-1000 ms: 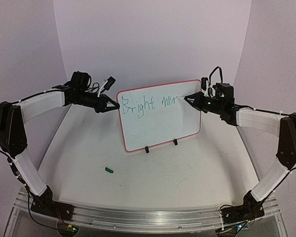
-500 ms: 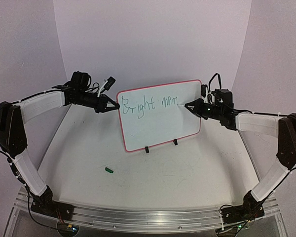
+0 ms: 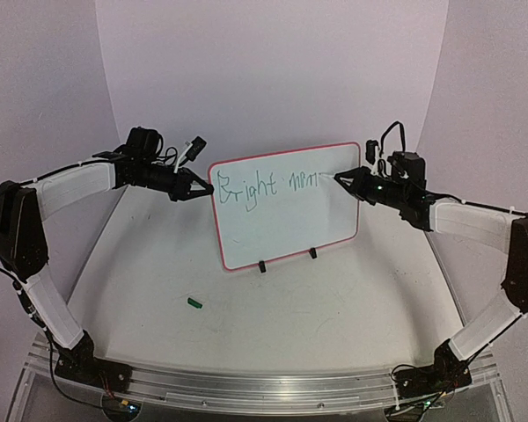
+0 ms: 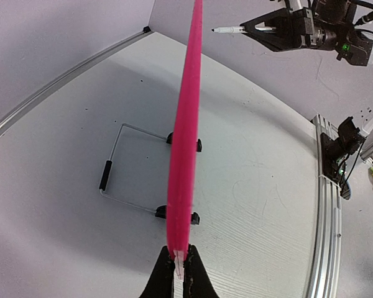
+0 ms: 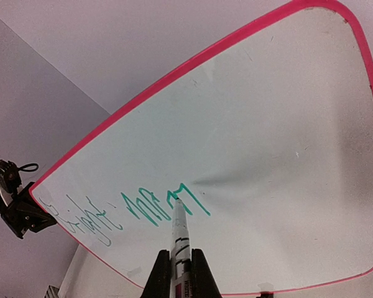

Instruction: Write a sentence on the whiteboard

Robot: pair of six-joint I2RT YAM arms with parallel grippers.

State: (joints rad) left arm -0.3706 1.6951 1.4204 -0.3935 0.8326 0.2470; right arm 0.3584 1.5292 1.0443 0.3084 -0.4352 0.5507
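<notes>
Green scrap (image 3: 194, 302) lies near on the counter (image 3: 352, 299). Mid-counter stands the whiteboard (image 3: 286, 220), its left rim pinched by the left end effector (image 3: 208, 189). The right end effector (image 3: 350, 180), clamped on the marker (image 5: 179, 226), has added strokes to the second word and moved right, so the sentence looks unfinished.

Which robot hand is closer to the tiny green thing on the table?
Left. The left gripper pinches the whiteboard, almost straight behind the green thing. The right gripper holds a marker across the board, farther away.

The red-rimmed whiteboard (image 3: 286, 207) stands upright on black feet, bearing green writing.
</notes>
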